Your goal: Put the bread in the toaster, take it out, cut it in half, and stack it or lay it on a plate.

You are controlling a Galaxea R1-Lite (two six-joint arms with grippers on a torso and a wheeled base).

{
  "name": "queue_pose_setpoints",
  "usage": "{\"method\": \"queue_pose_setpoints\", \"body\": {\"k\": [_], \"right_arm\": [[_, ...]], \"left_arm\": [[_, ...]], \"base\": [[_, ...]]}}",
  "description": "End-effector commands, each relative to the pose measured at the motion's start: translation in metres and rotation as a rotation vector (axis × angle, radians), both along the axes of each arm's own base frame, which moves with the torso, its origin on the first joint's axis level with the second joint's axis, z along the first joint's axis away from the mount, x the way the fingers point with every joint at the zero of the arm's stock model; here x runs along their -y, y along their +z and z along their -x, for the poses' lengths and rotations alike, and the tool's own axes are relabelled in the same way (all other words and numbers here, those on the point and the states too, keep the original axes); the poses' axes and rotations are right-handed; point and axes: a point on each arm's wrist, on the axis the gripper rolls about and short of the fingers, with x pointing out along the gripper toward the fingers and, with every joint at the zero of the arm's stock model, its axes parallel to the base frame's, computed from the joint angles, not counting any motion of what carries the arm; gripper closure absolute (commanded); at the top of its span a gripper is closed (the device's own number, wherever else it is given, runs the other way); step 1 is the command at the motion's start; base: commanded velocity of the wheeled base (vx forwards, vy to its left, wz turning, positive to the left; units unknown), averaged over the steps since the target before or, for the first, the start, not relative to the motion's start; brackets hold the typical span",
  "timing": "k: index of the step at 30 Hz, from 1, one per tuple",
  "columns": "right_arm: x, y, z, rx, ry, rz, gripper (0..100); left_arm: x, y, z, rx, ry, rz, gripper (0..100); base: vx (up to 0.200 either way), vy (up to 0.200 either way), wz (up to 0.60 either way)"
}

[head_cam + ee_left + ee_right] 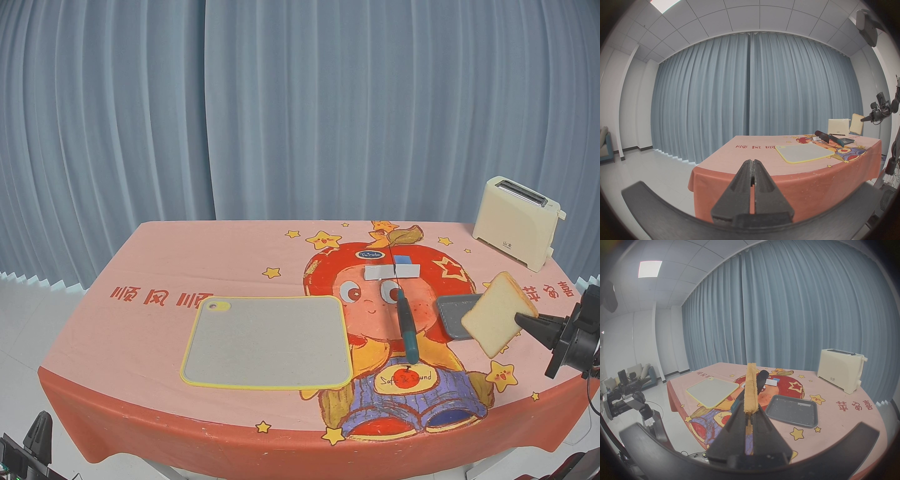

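Bread (498,314): I hold it aloft in right pincer (522,320).
Left pincer (752,168): closed, empty.
Remaining: toaster (517,222), cutting, plating.

Right end effector (520,319) pinches the bread (497,312) aloft; left end effector (752,163) hangs low, closed.

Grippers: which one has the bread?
The right gripper, shut on the bread slice and holding it off the table; the left gripper is shut, holding nothing.
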Motion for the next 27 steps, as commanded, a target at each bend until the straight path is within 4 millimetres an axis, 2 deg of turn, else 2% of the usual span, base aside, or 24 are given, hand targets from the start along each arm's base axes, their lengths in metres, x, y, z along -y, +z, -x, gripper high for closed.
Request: {"method": "queue_pose_setpoints", "body": {"k": [1, 27], "right_arm": [[0.0, 0.0001, 0.0004, 0.002, 0.001, 0.0, 100], [0.0025, 0.0093, 0.0036, 0.052, -0.012, -0.011, 100]], "left_arm": [[0.0, -0.0048, -0.0014, -0.019, -0.001, 0.0, 100], [0.0, -0.0048, -0.0014, -0.019, -0.001, 0.003, 100]], "base": [[0.0, -0.2, 0.0], [0.0, -0.2, 0.0]]}}
